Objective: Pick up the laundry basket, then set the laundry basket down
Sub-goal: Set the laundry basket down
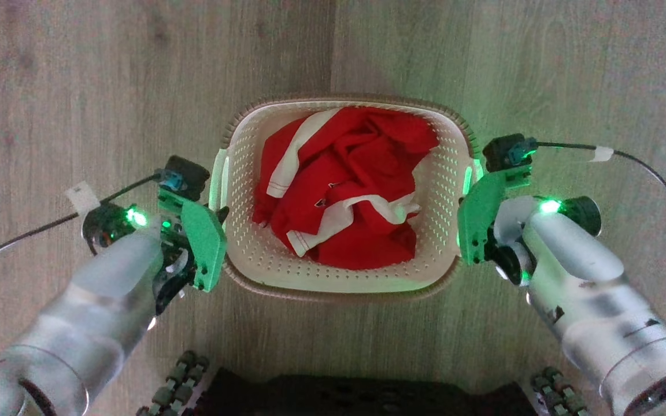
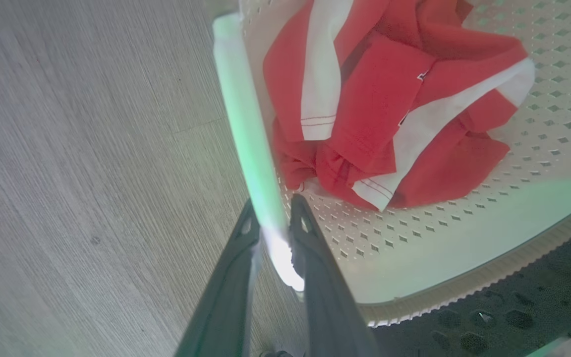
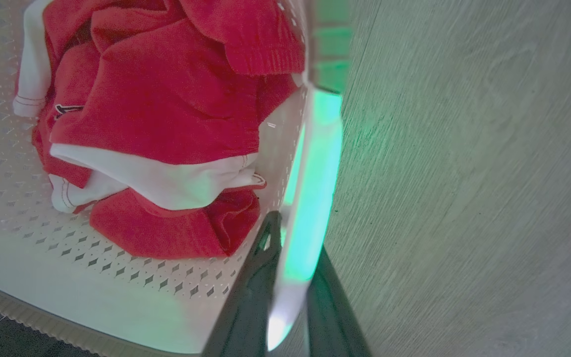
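The laundry basket (image 1: 252, 263) is cream and perforated with a brown woven-look rim. It sits in the middle of the head view with a red and white garment (image 1: 344, 185) crumpled inside. My left gripper (image 2: 274, 209) is shut on the white loop handle (image 2: 246, 114) on the basket's left side. My right gripper (image 3: 298, 238) is shut on the loop handle (image 3: 317, 163) on the opposite side. In the head view the left gripper (image 1: 221, 211) and right gripper (image 1: 465, 199) flank the basket, with their fingers mostly hidden under green mounts. Whether the basket touches the floor I cannot tell.
Grey wood-grain floor (image 1: 78, 86) surrounds the basket on every side. My dark wheeled base (image 1: 356, 396) lies just below the basket's near edge. A black cable (image 1: 657, 173) trails from the right wrist and another cable (image 1: 32, 231) from the left.
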You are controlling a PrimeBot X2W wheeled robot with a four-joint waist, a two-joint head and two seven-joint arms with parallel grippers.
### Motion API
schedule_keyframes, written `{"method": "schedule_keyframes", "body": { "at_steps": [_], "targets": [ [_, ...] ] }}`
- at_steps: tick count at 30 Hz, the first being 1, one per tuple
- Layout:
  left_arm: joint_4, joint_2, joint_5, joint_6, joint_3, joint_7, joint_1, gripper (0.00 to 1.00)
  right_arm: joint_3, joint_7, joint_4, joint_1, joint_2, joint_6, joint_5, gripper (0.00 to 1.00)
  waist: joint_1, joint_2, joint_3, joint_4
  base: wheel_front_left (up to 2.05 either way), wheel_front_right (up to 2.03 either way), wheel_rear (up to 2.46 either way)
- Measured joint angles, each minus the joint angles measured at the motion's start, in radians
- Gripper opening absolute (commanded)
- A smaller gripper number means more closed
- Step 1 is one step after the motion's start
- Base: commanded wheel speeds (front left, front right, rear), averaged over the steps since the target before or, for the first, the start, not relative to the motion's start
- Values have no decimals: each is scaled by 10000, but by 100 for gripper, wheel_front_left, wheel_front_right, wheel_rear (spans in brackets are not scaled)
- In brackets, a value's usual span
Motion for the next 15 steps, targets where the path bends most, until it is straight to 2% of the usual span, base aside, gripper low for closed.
{"method": "schedule_keyframes", "body": {
  "at_steps": [15],
  "targets": [
    [105,-67,-2,0,12,-2,-89,0,140,-186,263,-358,2,6,73,0,0,0,206,61,0,0,0]
  ]
}}
